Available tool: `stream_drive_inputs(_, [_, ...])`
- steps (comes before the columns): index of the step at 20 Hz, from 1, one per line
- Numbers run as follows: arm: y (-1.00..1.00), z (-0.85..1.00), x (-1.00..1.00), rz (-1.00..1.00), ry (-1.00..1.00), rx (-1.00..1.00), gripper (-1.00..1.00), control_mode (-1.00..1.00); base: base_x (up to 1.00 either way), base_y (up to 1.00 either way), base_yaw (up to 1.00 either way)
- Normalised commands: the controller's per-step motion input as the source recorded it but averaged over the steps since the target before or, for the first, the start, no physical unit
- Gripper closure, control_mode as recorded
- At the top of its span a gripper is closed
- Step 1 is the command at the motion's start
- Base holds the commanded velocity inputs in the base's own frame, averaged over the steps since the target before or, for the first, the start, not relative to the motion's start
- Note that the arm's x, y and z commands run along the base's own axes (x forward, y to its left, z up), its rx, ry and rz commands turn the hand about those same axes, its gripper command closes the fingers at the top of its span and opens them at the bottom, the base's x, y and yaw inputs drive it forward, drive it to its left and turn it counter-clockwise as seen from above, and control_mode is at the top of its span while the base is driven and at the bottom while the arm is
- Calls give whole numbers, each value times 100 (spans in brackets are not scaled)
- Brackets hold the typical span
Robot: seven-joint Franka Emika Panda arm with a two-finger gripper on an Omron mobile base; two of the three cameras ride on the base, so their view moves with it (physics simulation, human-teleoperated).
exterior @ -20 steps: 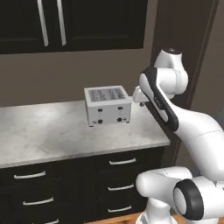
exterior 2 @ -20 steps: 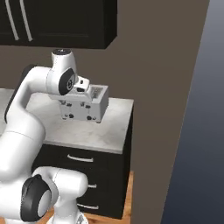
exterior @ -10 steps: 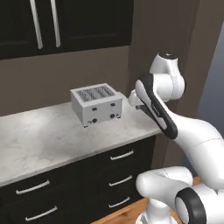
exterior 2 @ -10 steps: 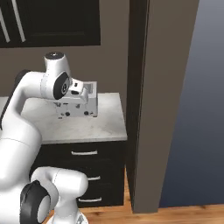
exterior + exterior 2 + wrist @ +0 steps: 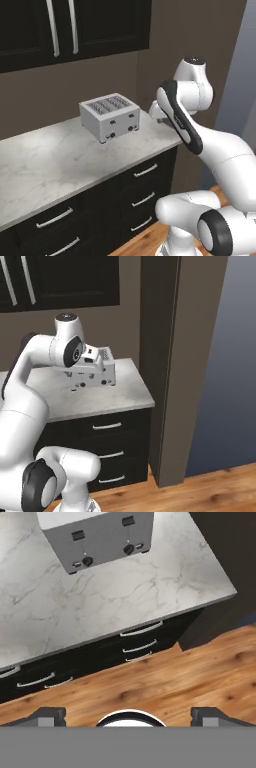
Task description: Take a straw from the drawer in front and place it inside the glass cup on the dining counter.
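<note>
Marble worktop spans the scene, black drawer fronts with silver bar handles below its front edge. Toaster sits on the worktop toward its right end. Gripper hangs above the wood floor in front of the worktop, fingertips spread wide, holding nothing. Straw: location cannot tell.

1. A grey toaster stands at the far side of a white, grey-veined marble worktop.
2. Black drawers with slim silver handles sit under the worktop's near edge.
3. A wooden floor lies nearest.
4. The gripper fingertips stand wide apart.
</note>
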Motion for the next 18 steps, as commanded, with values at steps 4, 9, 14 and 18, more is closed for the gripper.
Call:
stream_drive_inputs(4, [0,0,0,0,0,0,-100,100,-20,50,-19])
stream_drive_inputs(9, [0,0,0,0,0,0,-100,100,-6,55,-14])
stream_drive_inputs(14, [0,0,0,0,0,0,-100,100,0,70,-14])
stream_drive_inputs(18, [-1,0,11,-5,0,0,-100,-100,0,28,-6])
